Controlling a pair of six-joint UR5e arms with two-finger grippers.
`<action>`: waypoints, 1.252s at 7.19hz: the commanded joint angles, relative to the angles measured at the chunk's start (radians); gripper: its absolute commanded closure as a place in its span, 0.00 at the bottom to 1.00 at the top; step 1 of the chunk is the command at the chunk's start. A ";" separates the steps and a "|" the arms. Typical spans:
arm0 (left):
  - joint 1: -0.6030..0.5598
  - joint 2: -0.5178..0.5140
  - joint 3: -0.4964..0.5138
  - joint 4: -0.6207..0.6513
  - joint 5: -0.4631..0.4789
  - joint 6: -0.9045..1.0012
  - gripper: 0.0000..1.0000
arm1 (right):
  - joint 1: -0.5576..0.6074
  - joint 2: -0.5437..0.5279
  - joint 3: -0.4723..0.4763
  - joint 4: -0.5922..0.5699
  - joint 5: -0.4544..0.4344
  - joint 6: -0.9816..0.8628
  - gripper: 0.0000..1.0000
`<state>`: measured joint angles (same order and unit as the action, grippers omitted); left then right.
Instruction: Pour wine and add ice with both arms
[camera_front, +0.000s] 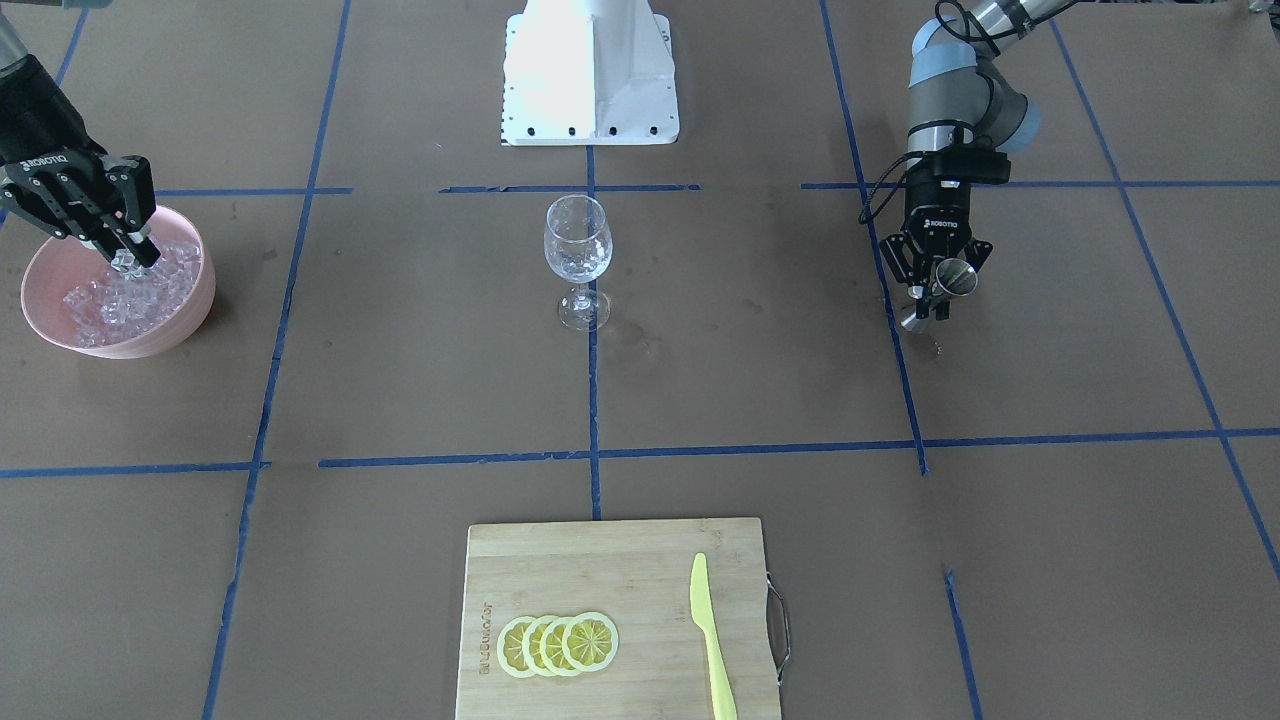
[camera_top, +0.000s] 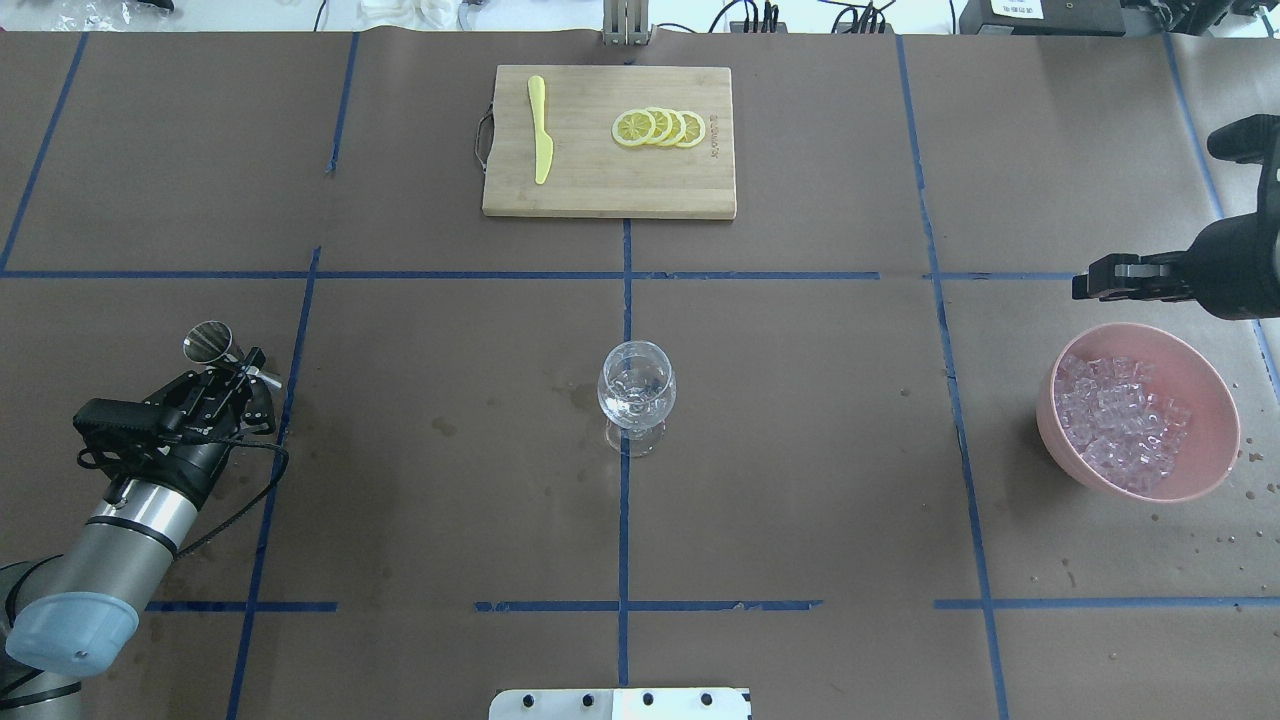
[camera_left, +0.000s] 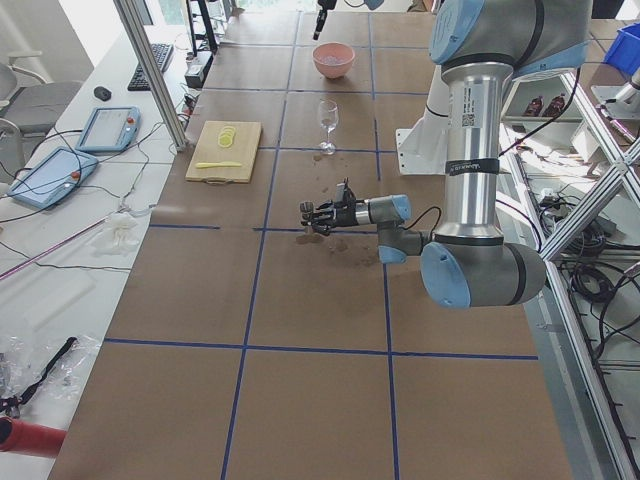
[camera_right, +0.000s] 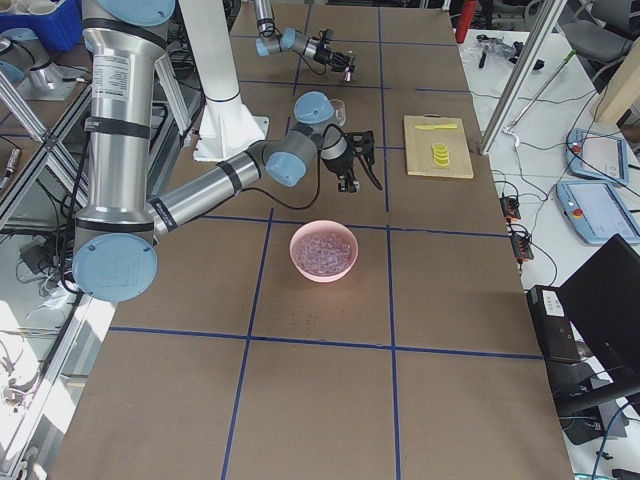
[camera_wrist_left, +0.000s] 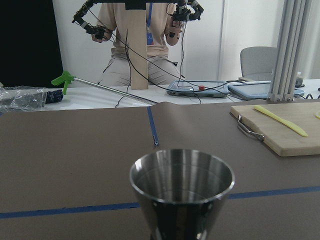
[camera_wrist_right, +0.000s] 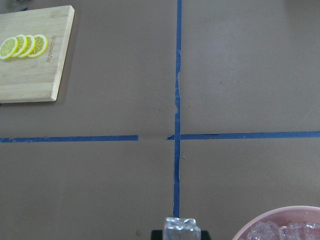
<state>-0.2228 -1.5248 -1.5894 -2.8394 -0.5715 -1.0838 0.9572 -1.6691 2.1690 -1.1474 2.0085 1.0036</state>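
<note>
front-facing view: shows right gripper (camera_front: 135, 258) raised by the bowl (camera_front: 195, 300), fingers narrow on one piece of ice (camera_front: 115, 305), likely bound for the glass (camera_front: 577, 245) at mid-table, well apart; shows left gripper (camera_front: 935, 298) clamped on jigger (camera_front: 957, 278), kept near upright, probably against spilling

overhead: puts glass between both arms, seemingly so either can reach it

left wrist: looks into jigger's mouth; cannot tell whether filled

right wrist: confirms cube (camera_wrist_right: 182, 229) pinched between pads, bowl rim just beside
</note>
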 joint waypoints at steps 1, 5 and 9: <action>0.000 -0.003 0.009 0.002 0.001 -0.001 0.99 | 0.000 0.000 0.005 0.000 -0.001 0.001 1.00; -0.001 0.000 0.017 0.003 -0.002 0.015 0.64 | 0.000 0.049 0.008 0.000 0.004 0.001 1.00; -0.001 0.008 0.012 0.003 -0.013 0.021 0.52 | -0.031 0.204 -0.009 -0.014 0.059 0.101 1.00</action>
<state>-0.2237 -1.5214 -1.5747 -2.8363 -0.5813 -1.0659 0.9433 -1.4972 2.1630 -1.1594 2.0603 1.0795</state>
